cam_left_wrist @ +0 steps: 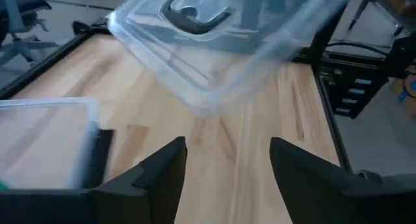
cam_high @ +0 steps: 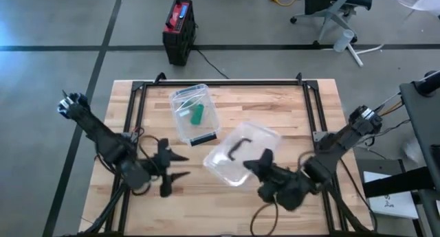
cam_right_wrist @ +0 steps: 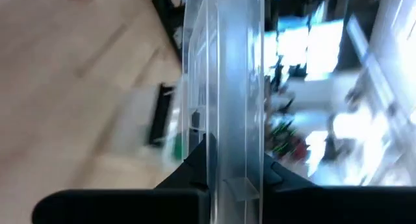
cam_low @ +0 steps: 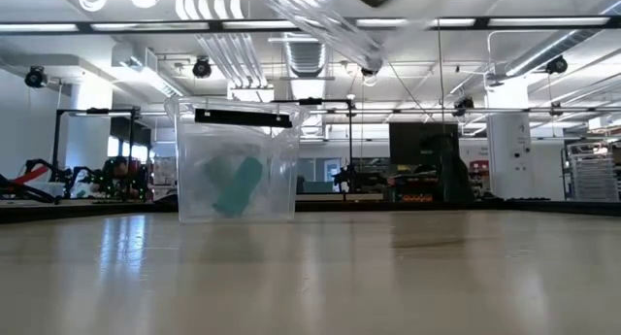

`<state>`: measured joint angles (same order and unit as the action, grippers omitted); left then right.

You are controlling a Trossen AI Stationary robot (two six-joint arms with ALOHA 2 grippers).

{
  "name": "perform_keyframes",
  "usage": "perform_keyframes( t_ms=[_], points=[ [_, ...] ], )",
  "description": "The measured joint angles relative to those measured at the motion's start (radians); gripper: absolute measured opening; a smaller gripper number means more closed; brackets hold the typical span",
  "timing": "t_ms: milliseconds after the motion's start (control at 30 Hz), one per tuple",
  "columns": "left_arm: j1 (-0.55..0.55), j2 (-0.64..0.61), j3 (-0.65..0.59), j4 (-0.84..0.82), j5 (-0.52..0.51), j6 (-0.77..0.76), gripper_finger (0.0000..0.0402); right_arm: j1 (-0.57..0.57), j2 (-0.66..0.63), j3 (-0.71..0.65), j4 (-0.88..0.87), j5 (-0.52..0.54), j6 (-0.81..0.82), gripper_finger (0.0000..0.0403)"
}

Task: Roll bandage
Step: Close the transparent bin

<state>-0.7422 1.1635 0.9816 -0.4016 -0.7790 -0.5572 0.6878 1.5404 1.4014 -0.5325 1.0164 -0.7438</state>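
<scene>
We see the right gripper (cam_high: 256, 167) clamped on the clear lid (cam_high: 242, 153), lifted beside the open box (cam_high: 193, 113); the left gripper (cam_high: 180, 166) stands apart, empty.

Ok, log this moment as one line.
right gripper: shut on clear lid, lifted | left gripper: open, empty | green bandage: in clear box

A teal bandage roll (cam_high: 196, 114) lies tilted inside the clear lidless box (cam_high: 180, 125) (mid-table), leaning against 1 wall.
</scene>
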Motion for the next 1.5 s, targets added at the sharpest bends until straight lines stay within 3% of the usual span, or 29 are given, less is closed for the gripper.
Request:
perform_keyframes(
  t_ms=[167,333,533,733,833,933,1067,1200,1267,1333,1433,1500],
  points=[
    [0.037,-0.167,-0.034,-0.071,0.011,0.007,0.0226,-0.101,0.019,-0.014,0.229,-0.146,-0.502,0.003],
    [0.046,-0.272,-0.087,0.042,0.011,0.122,0.0231,-0.173,0.053,-0.015,0.266,-0.292,-0.794,0.003],
    [0.067,-0.252,-0.125,0.165,0.01,0.157,0.0224,-0.257,0.068,0.008,0.28,-0.279,-1.106,0.003],
    [0.068,-0.234,-0.126,0.167,-0.007,0.203,0.0216,-0.343,0.065,0.079,0.418,-0.221,-1.197,0.0029],
    [0.063,-0.231,-0.126,0.211,-0.007,0.256,0.0211,-0.382,0.059,0.142,0.506,-0.2,-1.027,0.0029],
    [0.056,-0.217,-0.126,0.273,-0.006,0.362,0.0202,-0.416,0.043,0.224,0.491,-0.174,-0.696,0.0032],
    [0.056,-0.191,-0.126,0.293,-0.066,0.429,0.0193,-0.441,-0.002,0.39,0.167,-0.236,-0.099,0.0031],
    [0.057,-0.149,-0.127,0.255,-0.141,0.442,0.0194,-0.53,-0.065,0.579,-0.197,-0.598,0.557,0.003],
    [0.057,-0.115,-0.136,0.251,-0.181,0.452,0.0198,-0.604,-0.09,0.624,-0.323,-0.79,0.774,0.003],
    [0.06,-0.075,-0.147,0.253,-0.205,0.444,0.0202,-0.681,-0.112,0.629,-0.412,-1.042,0.89,0.003],
    [0.079,0.009,-0.168,0.39,-0.222,0.425,0.0205,-0.762,-0.133,0.602,-0.466,-1.516,0.901,0.003],
    [0.09,0.078,-0.192,0.559,-0.191,0.514,0.0203,-0.763,-0.147,0.581,-0.457,-1.69,0.869,0.003]
  ],
)
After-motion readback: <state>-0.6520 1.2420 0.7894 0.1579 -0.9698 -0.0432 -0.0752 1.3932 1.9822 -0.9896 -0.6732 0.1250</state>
